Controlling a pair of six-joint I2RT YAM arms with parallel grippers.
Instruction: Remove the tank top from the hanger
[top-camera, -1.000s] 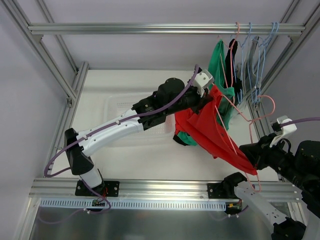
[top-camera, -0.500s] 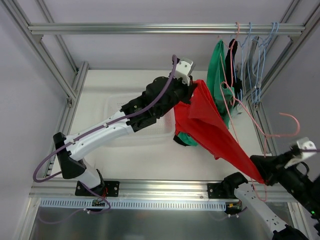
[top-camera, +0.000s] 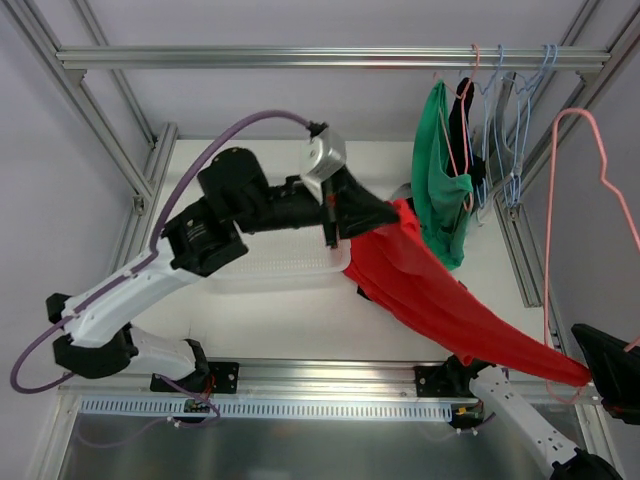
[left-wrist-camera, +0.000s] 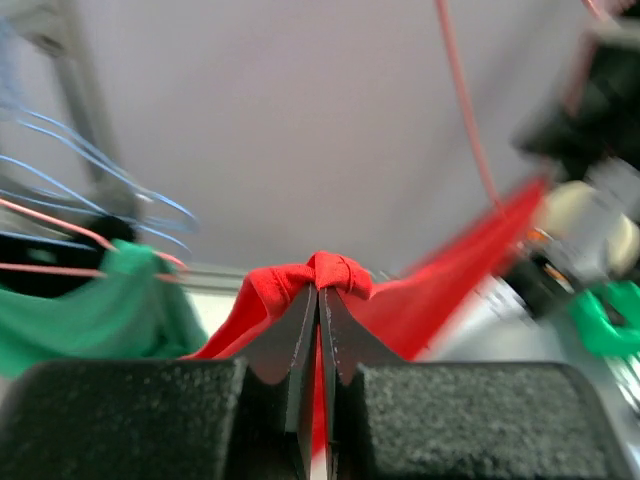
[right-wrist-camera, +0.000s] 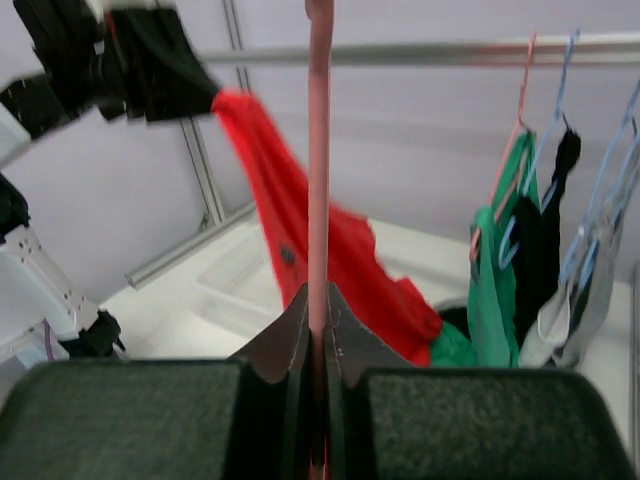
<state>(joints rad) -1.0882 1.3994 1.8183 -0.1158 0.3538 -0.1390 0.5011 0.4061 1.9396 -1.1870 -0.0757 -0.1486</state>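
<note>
The red tank top (top-camera: 450, 305) is stretched in a long band from my left gripper (top-camera: 388, 212) at centre to my right gripper (top-camera: 600, 378) at the bottom right corner. The left gripper is shut on a bunched end of the red fabric (left-wrist-camera: 335, 272). The right gripper (right-wrist-camera: 318, 300) is shut on the wire of the pink hanger (right-wrist-camera: 319, 150), which stands upright along the right edge (top-camera: 552, 220). The tank top's lower end meets the hanger base by the right gripper; I cannot tell if it still hooks there. It also shows in the right wrist view (right-wrist-camera: 290, 230).
A clear plastic bin (top-camera: 265, 265) lies on the table under the left arm. Green and black garments (top-camera: 440, 190) and several blue and pink hangers (top-camera: 510, 100) hang from the rail (top-camera: 300, 58) at the back right. Frame posts line both sides.
The left gripper has pulled the red fabric up and to the left. The right gripper has moved up and right with the hanger, which now stands clear of most of the stretched tank top.
</note>
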